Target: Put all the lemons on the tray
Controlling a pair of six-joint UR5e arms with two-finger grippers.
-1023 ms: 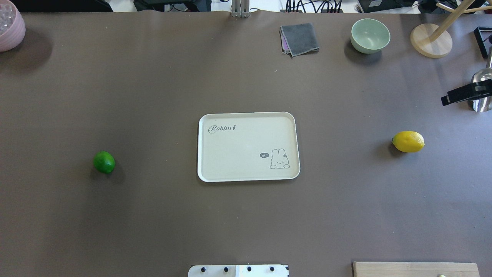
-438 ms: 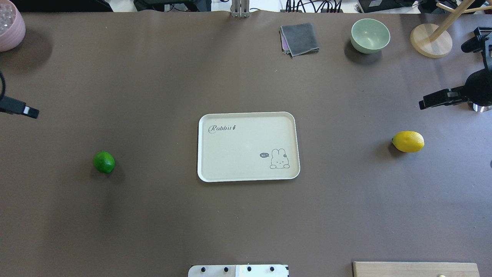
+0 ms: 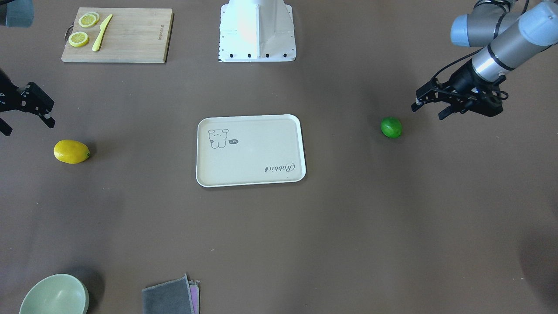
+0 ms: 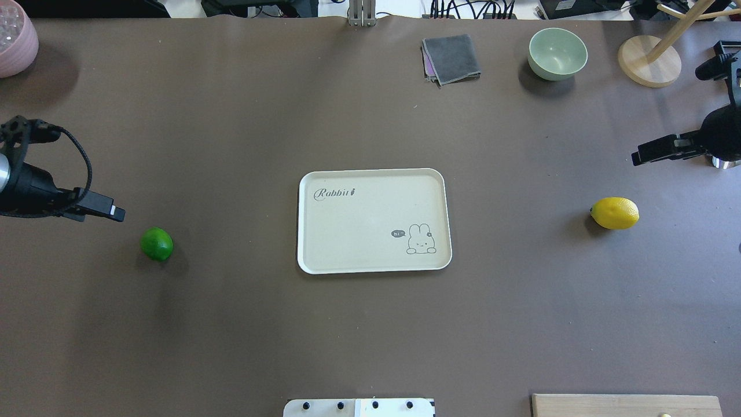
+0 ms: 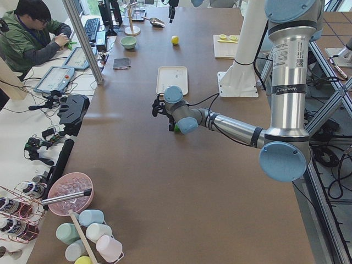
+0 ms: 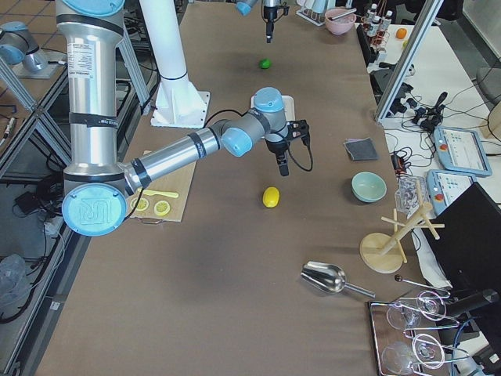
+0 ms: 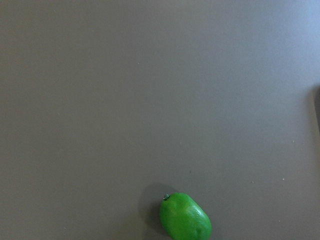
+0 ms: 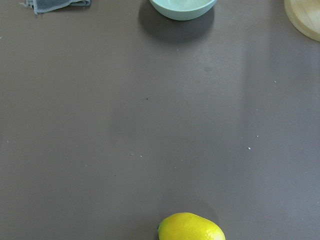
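From the front, the glossy green lemon (image 3: 391,127) is seen at 8 o'clock of the spread left gripper (image 3: 427,111). The oval yellow lemon (image 3: 71,151) is seen at 4 o'clock of the spread right gripper (image 3: 27,126). Both are set off the smooth tray (image 3: 253,150).

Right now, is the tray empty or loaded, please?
Empty: the tray is bare; the green lemon and yellow lemon lie outside it.

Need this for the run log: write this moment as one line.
left gripper: open, beside green lemon, not touching | right gripper: open, beside yellow lemon, not touching | tray: holds no lemon
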